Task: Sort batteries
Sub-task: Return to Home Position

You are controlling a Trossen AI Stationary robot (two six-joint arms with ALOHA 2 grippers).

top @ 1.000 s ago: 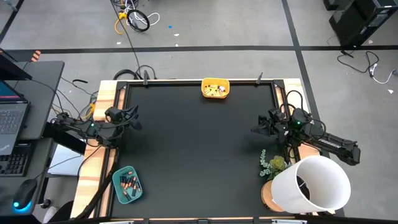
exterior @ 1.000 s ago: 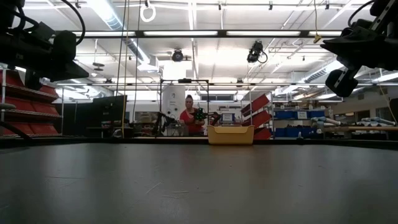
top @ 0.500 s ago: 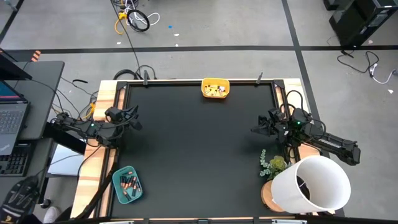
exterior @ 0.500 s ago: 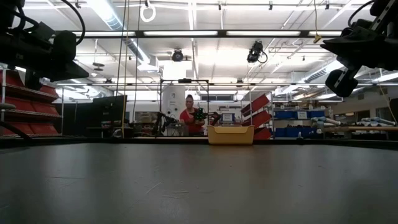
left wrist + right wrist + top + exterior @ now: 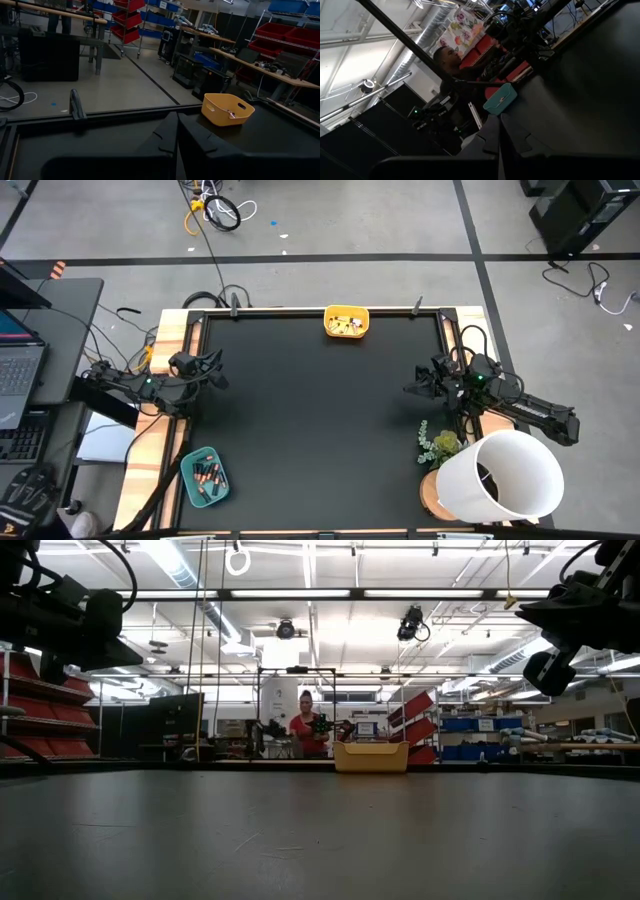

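Sorted state, as seen from above: silvery batteries (image 5: 347, 327) lie bunched inside the yellow bin (image 5: 328, 318), which sits at the middle of the table's far edge. Copper-and-black batteries (image 5: 207, 476) lie in the teal bin (image 5: 187, 464) at the table's near-left corner. They are too small to count in either bin.

The black mat (image 5: 320, 420) spans the table between the two bins.

The left gripper (image 5: 218, 378) hangs at the mat's left edge, raised well off the surface. Its wrist view shows both fingers (image 5: 200, 145) pressed together with nothing between them, tips aimed toward the yellow bin. The right gripper (image 5: 412, 389) hangs at the mat's right side, likewise raised. Its fingers (image 5: 515, 135) are also pressed together and empty — they face across the table toward the teal bin.

Surroundings: a small green plant (image 5: 438, 444) stands at the near-right corner, just beside a large white tub (image 5: 510, 470). A laptop (image 5: 15, 370) sits on a desk left of the table. In the low view, a person in a red top (image 5: 303, 730) is far off in the room behind the yellow bin.
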